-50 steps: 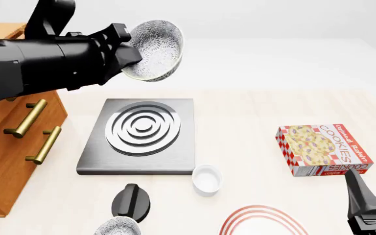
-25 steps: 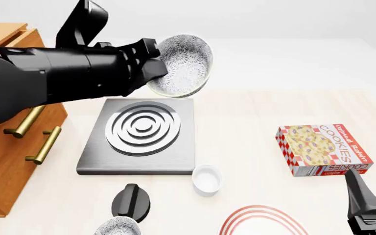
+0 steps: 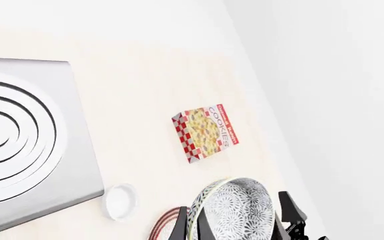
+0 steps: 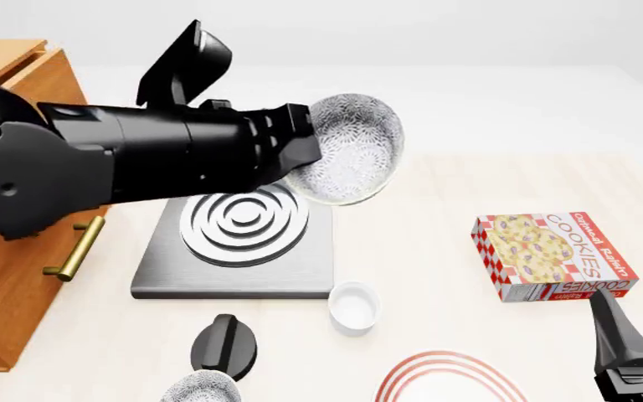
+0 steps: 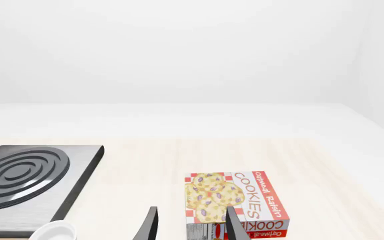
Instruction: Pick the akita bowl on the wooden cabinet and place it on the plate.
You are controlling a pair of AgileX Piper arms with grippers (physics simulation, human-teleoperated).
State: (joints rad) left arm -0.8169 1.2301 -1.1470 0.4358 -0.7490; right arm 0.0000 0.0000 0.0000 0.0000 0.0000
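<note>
The left gripper (image 4: 305,151) holds the akita bowl (image 4: 350,161) aloft over the far right corner of the grey stove (image 4: 238,234), fingers clamped on the bowl's rim, the bowl tipped on edge with its speckled outside facing the camera. In the left wrist view the same bowl (image 3: 235,210) fills the lower frame between the dark fingers (image 3: 195,227), its bottom cut off by the picture's edge. The bulky black arm hides much of the wooden cabinet (image 4: 9,285) — only its top corner, lower front and one brass handle show.

The plate (image 4: 450,378) lies at the near edge of the table, just its red-ringed far arc in frame. A second speckled bowl (image 4: 201,387) sits at the bottom edge, also cropped, beside a black object (image 4: 224,342) whose identity is hard to make out. A small white ramekin (image 4: 354,305) stands just in front of the stove's near right corner, and a cookie box (image 4: 552,255) lies well to the right.

The right gripper (image 5: 190,225) hangs low at the table's near right — its two fingers stand apart with nothing between them, the cookie box beyond.
</note>
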